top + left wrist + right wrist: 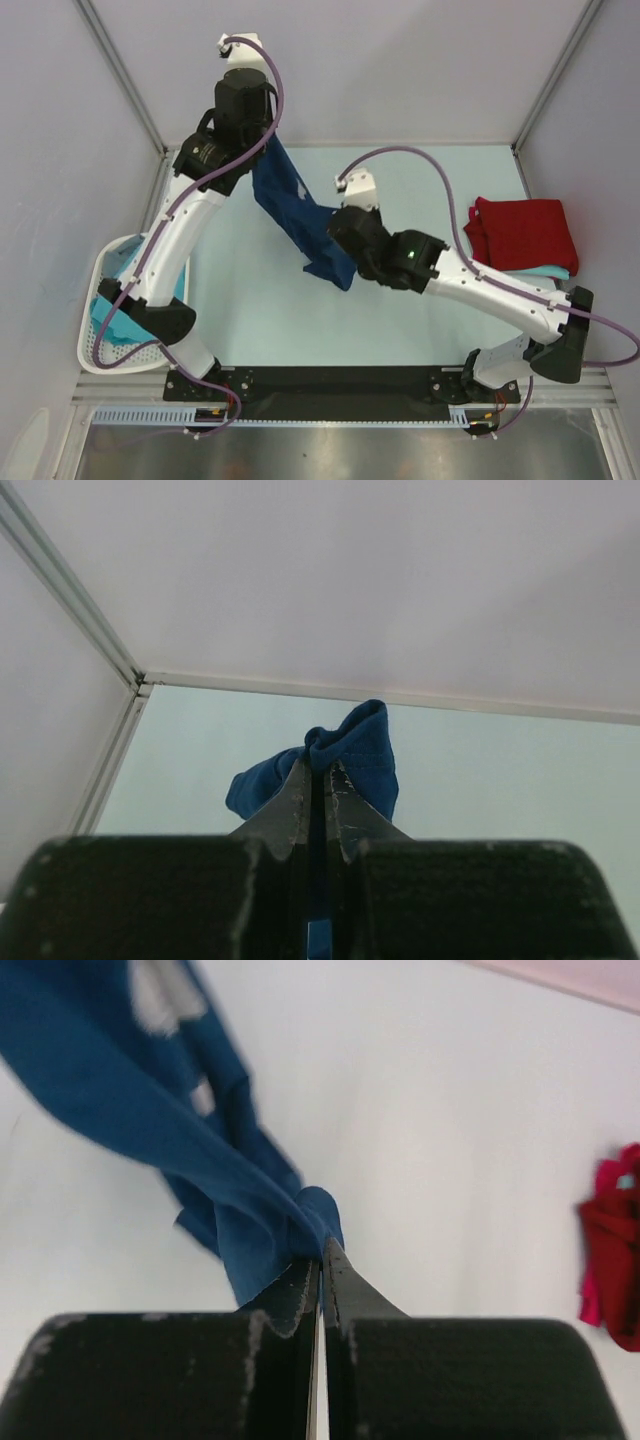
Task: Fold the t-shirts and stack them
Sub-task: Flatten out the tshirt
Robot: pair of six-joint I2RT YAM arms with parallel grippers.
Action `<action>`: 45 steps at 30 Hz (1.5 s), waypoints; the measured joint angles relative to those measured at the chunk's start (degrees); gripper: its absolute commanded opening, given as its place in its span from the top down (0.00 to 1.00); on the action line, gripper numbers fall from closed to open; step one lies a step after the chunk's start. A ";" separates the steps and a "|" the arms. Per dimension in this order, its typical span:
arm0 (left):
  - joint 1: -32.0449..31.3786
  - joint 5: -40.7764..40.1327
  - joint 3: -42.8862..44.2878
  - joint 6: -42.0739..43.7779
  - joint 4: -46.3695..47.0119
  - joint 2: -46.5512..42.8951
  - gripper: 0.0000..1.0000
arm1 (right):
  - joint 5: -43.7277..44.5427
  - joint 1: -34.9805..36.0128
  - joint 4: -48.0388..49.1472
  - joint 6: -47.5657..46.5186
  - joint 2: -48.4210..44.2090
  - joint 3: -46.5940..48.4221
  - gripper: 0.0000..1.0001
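Observation:
A navy blue t-shirt (290, 205) hangs stretched in the air between my two grippers, above the pale green table. My left gripper (262, 152) is shut on its upper end near the back wall; the left wrist view shows the cloth (365, 750) bunched at the closed tips (318, 770). My right gripper (338, 240) is shut on the lower end, where blue fabric (150, 1150) with a pale print (160, 995) trails from the tips (321, 1250). A folded red t-shirt (525, 232) lies on a turquoise one (548, 271) at the right.
A white perforated basket (96, 352) stands at the left table edge under my left arm, with turquoise cloth (115, 325) inside. The red shirt (612, 1260) shows at the right rim of the right wrist view. White walls enclose the back and sides.

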 measured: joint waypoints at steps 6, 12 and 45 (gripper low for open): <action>3.21 2.80 -2.60 -1.03 -0.83 0.96 1.00 | 0.59 -13.07 -1.77 -2.64 -0.15 9.29 1.00; 7.23 5.35 -5.77 -2.86 -2.95 1.09 1.00 | -0.24 -24.76 -2.16 -5.31 -0.15 19.58 1.00; 8.35 13.38 -3.78 -11.85 -8.79 -12.04 1.00 | 2.23 -27.34 -1.25 -10.14 -0.28 28.98 1.00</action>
